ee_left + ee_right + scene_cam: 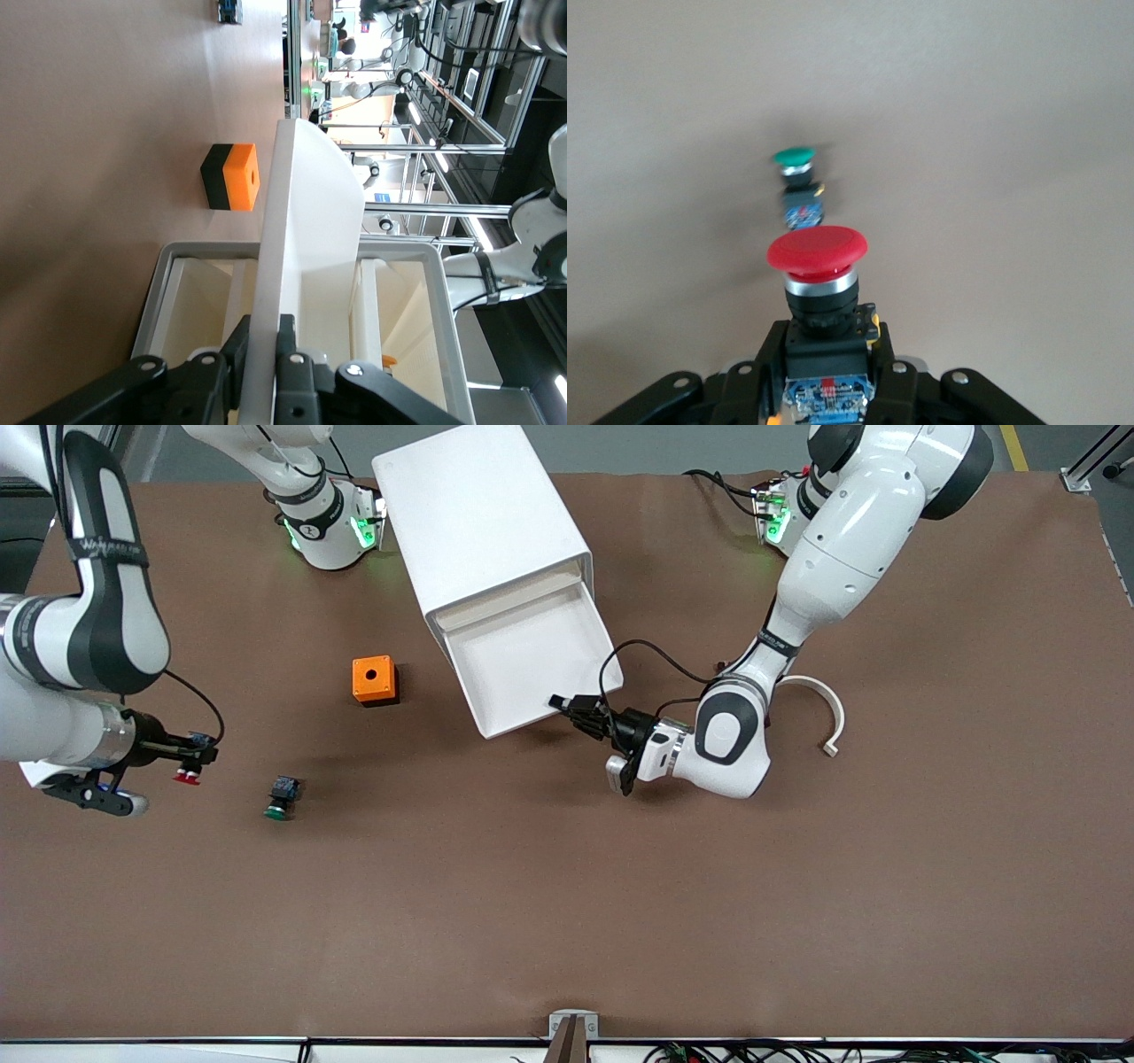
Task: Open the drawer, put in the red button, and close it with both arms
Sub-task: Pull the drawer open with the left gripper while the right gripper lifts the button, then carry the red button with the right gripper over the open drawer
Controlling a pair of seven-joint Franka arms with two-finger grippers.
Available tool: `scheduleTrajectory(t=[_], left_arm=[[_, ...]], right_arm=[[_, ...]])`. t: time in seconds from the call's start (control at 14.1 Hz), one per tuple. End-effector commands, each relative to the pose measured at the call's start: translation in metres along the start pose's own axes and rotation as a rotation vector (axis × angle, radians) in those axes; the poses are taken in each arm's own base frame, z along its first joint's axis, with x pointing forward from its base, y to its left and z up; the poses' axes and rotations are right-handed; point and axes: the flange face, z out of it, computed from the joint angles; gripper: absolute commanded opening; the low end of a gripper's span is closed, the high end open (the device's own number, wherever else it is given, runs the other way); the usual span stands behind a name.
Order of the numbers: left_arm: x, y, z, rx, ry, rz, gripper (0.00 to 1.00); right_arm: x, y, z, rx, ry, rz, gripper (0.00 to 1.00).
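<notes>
One drawer (532, 662), pulled open at upper centre, has our left gripper (571, 708) clamped on its front edge. At centre left, our right gripper (193, 757) holds the red button (186, 777) above bare table.

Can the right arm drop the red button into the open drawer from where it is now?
Probably yes, after a move across. The right gripper holds the red button over bare table, away from the drawer. The drawer is pulled open, nothing covers it, and the left gripper grips only its front edge.
</notes>
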Motion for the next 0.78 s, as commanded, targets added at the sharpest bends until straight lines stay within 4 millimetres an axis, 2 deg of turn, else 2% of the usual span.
scheduleTrajectory(t=[0.0, 0.14, 0.21, 0.28, 0.35, 0.5, 0.71], left_arm=[[0.013, -0.003, -0.005, -0.003, 0.004, 0.014, 0.0], [0.013, -0.002, -0.005, -0.003, 0.005, 0.015, 0.0], [0.014, 0.001, -0.005, -0.002, 0.005, 0.011, 0.36], [0.015, 0.006, -0.006, -0.001, 0.006, -0.006, 0.99], [0.016, 0.009, -0.006, 0.0, 0.003, -0.048, 1.0], [0.025, 0.021, -0.022, 0.062, -0.026, -0.066, 1.0], [0.039, 0.037, -0.077, 0.137, -0.056, -0.096, 1.0]], right_arm=[[-0.038, -0.032, -0.04, -0.037, -0.005, 0.084, 0.31], [-0.061, -0.071, -0.063, -0.067, -0.023, 0.154, 0.3], [-0.072, -0.089, -0.073, -0.079, -0.025, 0.199, 0.3], [-0.085, -0.11, -0.083, -0.084, -0.021, 0.254, 0.3], [-0.097, -0.131, -0.088, -0.088, -0.009, 0.306, 0.3], [-0.12, -0.169, -0.09, -0.085, 0.004, 0.419, 0.3], [-0.146, -0.21, -0.085, -0.009, -0.082, 0.567, 0.3]])
